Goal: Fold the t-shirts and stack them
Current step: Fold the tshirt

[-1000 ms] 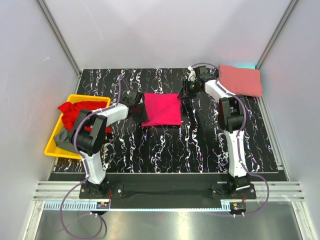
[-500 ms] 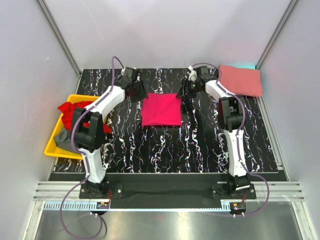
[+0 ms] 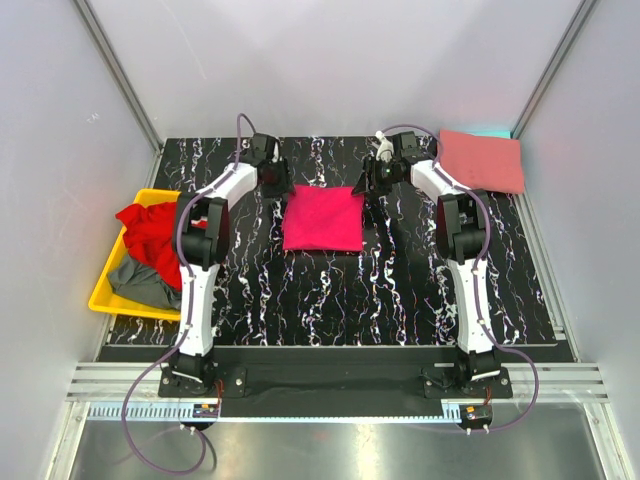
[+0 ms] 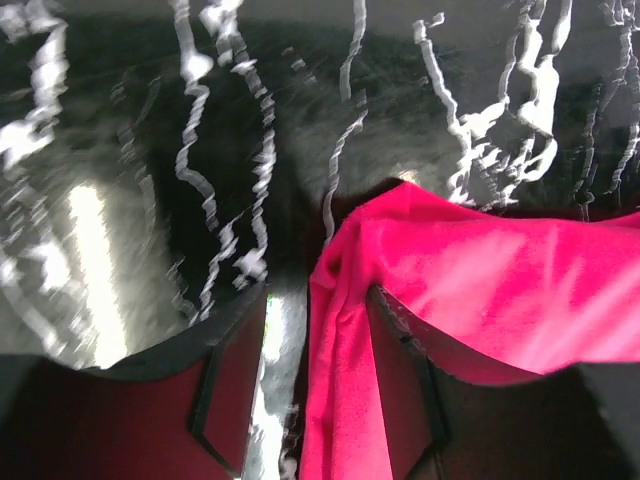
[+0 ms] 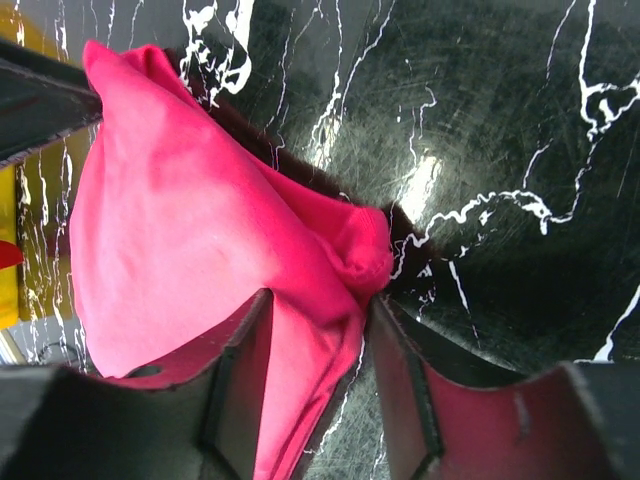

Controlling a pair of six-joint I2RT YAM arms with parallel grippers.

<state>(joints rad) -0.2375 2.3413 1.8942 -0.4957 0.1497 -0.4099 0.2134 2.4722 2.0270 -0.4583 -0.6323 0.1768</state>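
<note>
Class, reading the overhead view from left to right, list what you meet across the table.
yellow bin → left gripper → magenta t-shirt → right gripper → salmon t-shirt

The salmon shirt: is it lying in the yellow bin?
No, the salmon shirt lies folded at the table's far right corner.

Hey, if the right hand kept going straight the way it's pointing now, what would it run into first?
The magenta shirt: its corner lies inside the open right hand. The table seems just beneath the cloth, though depth is unclear.
</note>
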